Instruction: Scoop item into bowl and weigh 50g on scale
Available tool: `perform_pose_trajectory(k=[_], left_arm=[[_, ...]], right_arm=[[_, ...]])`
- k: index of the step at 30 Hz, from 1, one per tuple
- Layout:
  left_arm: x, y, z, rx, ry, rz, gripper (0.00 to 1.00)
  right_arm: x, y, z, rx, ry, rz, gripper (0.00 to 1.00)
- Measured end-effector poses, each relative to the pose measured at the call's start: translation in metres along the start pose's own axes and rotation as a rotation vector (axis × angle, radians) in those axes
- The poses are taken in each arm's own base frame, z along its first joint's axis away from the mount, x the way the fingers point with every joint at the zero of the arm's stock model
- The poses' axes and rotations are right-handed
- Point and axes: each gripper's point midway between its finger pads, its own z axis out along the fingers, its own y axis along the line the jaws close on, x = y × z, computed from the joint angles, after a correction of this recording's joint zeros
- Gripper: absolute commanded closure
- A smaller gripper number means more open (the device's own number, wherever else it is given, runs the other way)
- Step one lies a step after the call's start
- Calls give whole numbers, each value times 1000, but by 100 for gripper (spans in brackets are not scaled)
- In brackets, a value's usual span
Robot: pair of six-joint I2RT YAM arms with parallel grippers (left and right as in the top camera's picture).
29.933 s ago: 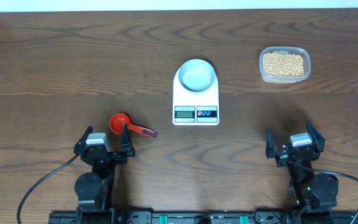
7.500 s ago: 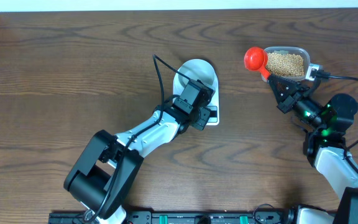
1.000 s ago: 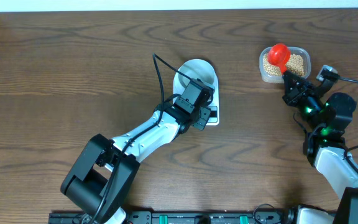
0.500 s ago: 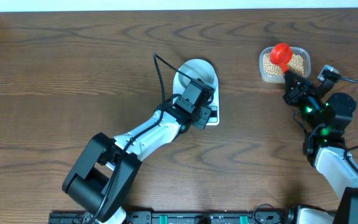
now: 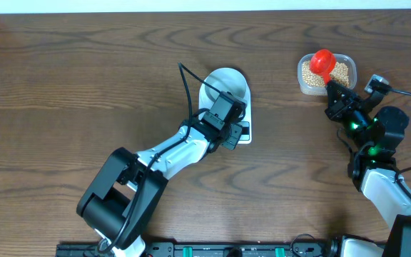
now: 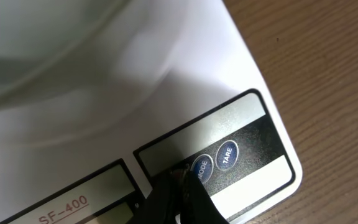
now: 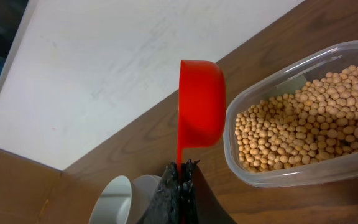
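Observation:
The white scale (image 5: 212, 108) stands mid-table with the white bowl (image 5: 225, 86) on it. My left gripper (image 5: 231, 130) is shut, with nothing in it. Its tips (image 6: 179, 180) rest on the scale's dark panel (image 6: 253, 146), right beside the MODE button (image 6: 202, 166); the TARE button (image 6: 227, 155) is just beyond. My right gripper (image 5: 332, 88) is shut on the handle of a red scoop (image 5: 323, 61). The scoop (image 7: 201, 112) is turned on edge at the left end of the clear tub (image 7: 272, 171) of tan beans (image 7: 309, 115). Its inside is hidden.
The tub (image 5: 302, 84) sits at the far right near the table's back edge. The left arm (image 5: 166, 157) stretches diagonally from the front left to the scale. A pale wall (image 7: 104, 56) rises behind the table.
The red scoop has gone from the table at the left to the right gripper, over the tub, and the left gripper has come down onto the scale's panel.

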Motion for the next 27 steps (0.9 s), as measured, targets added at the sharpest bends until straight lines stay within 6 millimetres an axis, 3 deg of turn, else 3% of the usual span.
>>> perform_pose_trajectory(k=[27], left_arm=[[0,-2,2,20,0,-4,93]], right_arm=[[0,0,0,-1,0,0,99]])
